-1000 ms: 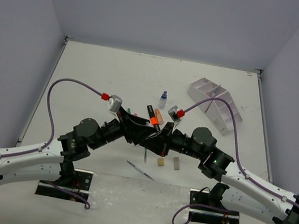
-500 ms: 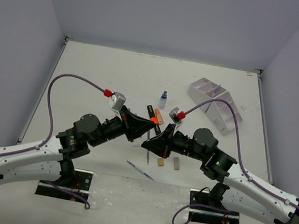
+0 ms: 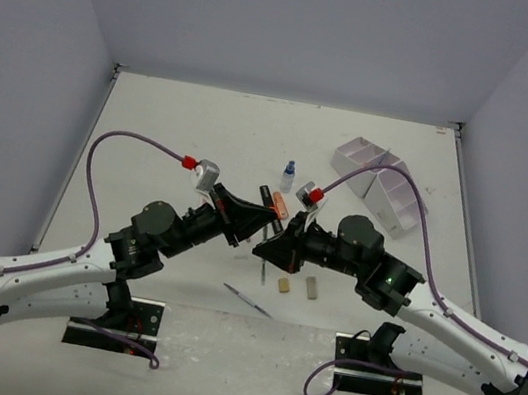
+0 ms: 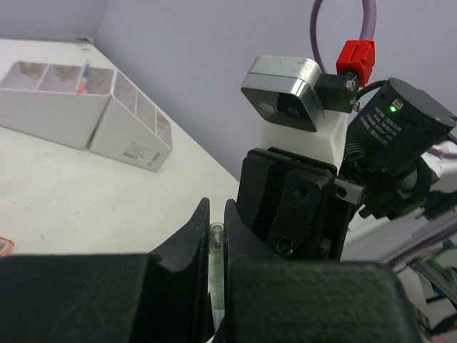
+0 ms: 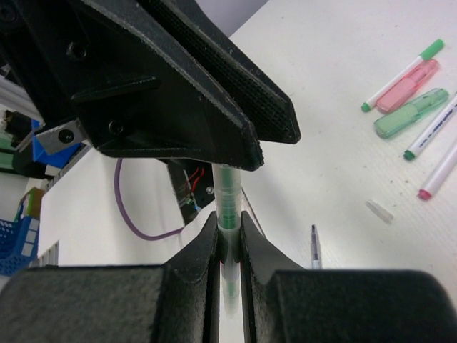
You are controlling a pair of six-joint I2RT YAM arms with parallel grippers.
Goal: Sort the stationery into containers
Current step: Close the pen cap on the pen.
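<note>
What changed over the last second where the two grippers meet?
The left gripper closed on the pen that the right gripper holds, so both now clamp it. The right gripper stayed shut on it. The bottle, erasers and organizer did not move.

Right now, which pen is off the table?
The clear pen with green inside, pinched by the left hand and right hand; one other pen leans in the organizer, the rest lie flat on the table.
</note>
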